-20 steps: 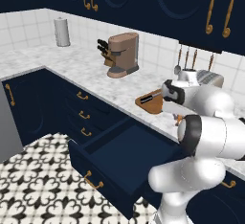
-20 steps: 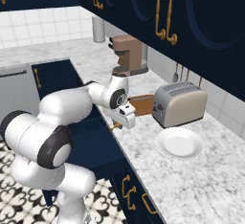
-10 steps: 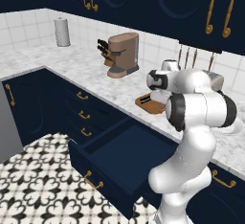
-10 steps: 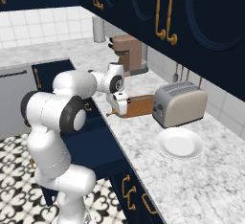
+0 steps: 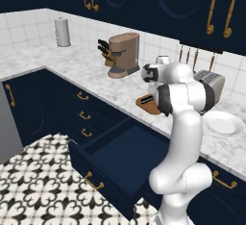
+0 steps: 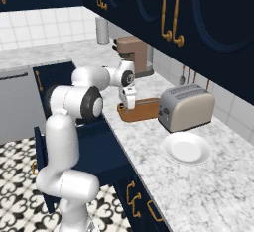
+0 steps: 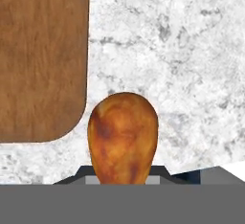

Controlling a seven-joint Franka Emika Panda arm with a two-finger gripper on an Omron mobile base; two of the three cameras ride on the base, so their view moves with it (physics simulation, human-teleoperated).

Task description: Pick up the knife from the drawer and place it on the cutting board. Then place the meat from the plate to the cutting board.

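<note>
Hand view: orange-brown chicken drumstick (image 7: 122, 137) at bottom centre, clamped in the gripper (image 7: 122, 179), over marble counter (image 7: 182, 50). Brown wooden cutting board (image 7: 40, 55) fills upper left, just beside the drumstick. Right base view: round white plate (image 6: 187, 147) lower right, navy drawer (image 6: 94, 151) open.

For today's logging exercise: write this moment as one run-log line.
claw: shut on orange-brown chicken drumstick | over marble counter beside brown wooden cutting board | round white plate: bare | drawer: open
</note>
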